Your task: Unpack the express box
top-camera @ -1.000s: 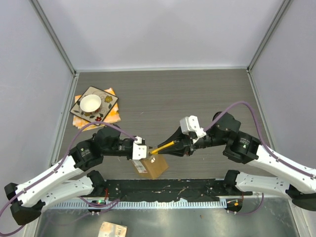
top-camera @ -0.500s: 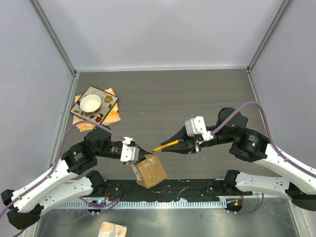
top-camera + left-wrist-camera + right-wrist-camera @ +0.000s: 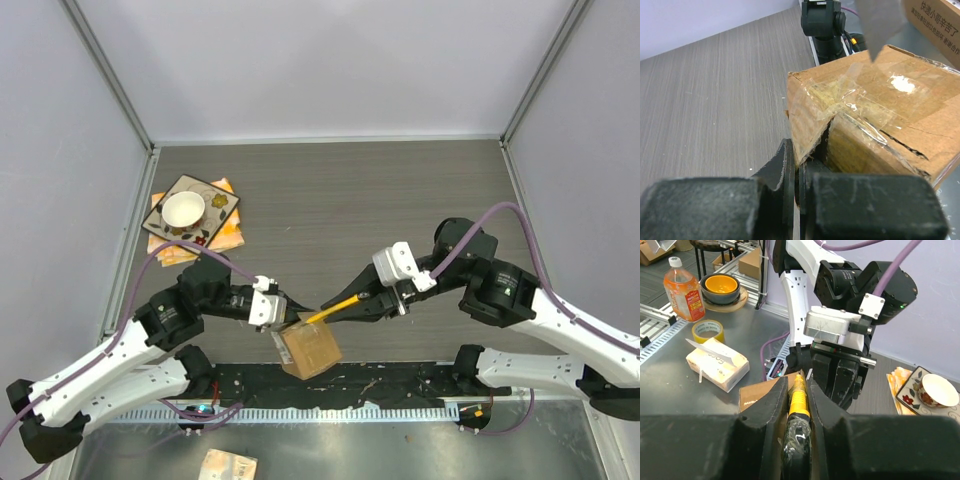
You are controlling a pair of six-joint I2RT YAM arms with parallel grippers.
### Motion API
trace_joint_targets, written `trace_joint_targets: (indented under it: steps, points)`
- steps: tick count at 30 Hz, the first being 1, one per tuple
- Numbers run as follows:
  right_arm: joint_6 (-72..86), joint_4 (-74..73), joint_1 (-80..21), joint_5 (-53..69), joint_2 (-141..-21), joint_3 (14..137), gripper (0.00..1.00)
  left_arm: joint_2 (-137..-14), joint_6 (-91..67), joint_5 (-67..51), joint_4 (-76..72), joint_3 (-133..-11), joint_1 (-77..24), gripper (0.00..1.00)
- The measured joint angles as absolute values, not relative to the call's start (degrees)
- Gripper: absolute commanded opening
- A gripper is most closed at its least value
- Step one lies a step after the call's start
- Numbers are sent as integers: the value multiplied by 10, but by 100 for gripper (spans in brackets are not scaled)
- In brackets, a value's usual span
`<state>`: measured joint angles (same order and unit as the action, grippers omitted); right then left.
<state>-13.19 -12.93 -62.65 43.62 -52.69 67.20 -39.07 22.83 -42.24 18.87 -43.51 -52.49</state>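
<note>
The express box (image 3: 310,352), brown cardboard with clear tape, hangs tilted above the table's near edge. My left gripper (image 3: 284,318) is shut on a cardboard edge at its upper left corner. In the left wrist view the box (image 3: 875,115) fills the right side, with my left gripper (image 3: 799,167) pinching its torn corner. My right gripper (image 3: 362,303) is shut on the yellow utility knife (image 3: 332,309), whose tip is above the box's top edge. In the right wrist view the knife (image 3: 798,396) lies between my right gripper's fingers (image 3: 799,385), pointing at the box (image 3: 760,392). A grey blade (image 3: 881,25) hangs over the box top.
A patterned plate with a white bowl (image 3: 190,214) lies on an orange cloth at the far left. A black rail (image 3: 380,380) runs along the near edge. Off the table, the right wrist view shows a bottle (image 3: 683,289), a tape roll (image 3: 707,330) and a tissue box (image 3: 717,364).
The right gripper drew the knife back off the box, then brought its tip back over the box top. The left gripper turned the box slightly and kept hold of it.
</note>
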Motion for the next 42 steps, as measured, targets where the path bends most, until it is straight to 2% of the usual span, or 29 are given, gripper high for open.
trace_joint_targets:
  steps: [25, 42]
  points:
    - [-151, -126, -674, 389, -571, 680, 1, -387, 224, -446, 169, -429, -524, 0]
    - [-183, -184, -683, 374, -595, 719, 1, -386, 214, -447, 170, -429, -517, 0]
